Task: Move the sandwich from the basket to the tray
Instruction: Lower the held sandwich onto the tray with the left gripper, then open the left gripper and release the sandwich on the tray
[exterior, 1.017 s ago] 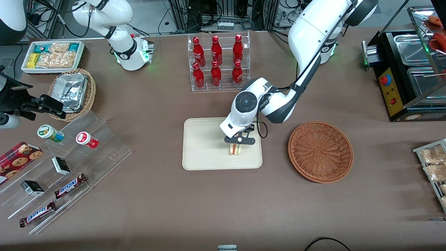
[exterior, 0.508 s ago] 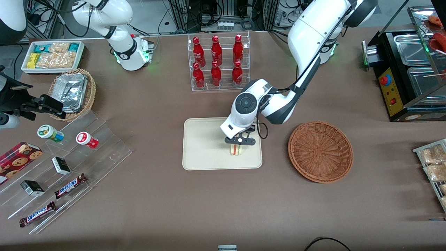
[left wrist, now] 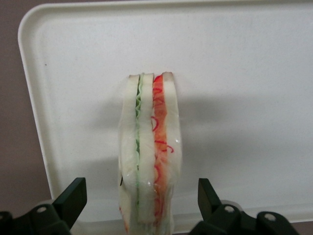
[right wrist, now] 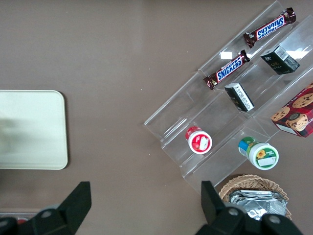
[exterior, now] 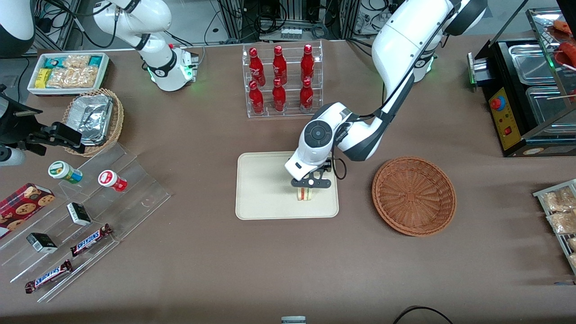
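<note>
The sandwich (exterior: pixel 305 194) stands on edge on the cream tray (exterior: pixel 261 189), near the tray's end that faces the basket. In the left wrist view the sandwich (left wrist: pixel 149 147) shows white bread with green and red filling layers on the tray (left wrist: pixel 244 73). My gripper (exterior: pixel 308 188) hangs just over it. My gripper (left wrist: pixel 142 192) is open, and its black fingers (left wrist: pixel 73 196) stand apart from the sandwich on both sides with a gap on each. The reddish-brown wicker basket (exterior: pixel 414 195) sits empty beside the tray, toward the working arm's end.
A clear rack of red bottles (exterior: pixel 281 81) stands farther from the front camera than the tray. A stepped acrylic display (exterior: pixel 90 211) with snacks, a foil-filled tan basket (exterior: pixel 92 119) and a white snack bin (exterior: pixel 67 72) lie toward the parked arm's end. A black machine (exterior: pixel 526 90) stands at the working arm's end.
The arm's wrist has shifted very slightly; the sandwich stays in the same spot on the tray.
</note>
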`<control>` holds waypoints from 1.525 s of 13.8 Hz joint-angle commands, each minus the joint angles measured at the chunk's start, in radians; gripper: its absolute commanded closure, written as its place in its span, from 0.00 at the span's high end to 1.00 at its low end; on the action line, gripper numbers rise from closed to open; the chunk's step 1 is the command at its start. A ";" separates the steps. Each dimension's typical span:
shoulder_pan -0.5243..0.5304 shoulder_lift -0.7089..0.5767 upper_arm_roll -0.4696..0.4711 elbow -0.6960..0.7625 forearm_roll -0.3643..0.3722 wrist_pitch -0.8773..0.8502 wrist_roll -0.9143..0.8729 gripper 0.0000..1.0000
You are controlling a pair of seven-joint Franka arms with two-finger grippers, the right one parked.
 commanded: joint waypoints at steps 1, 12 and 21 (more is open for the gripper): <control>-0.001 0.002 0.005 0.040 0.016 -0.025 -0.022 1.00; 0.048 -0.089 0.055 0.149 0.010 -0.218 -0.022 1.00; 0.123 -0.156 0.075 0.285 0.133 -0.405 -0.007 1.00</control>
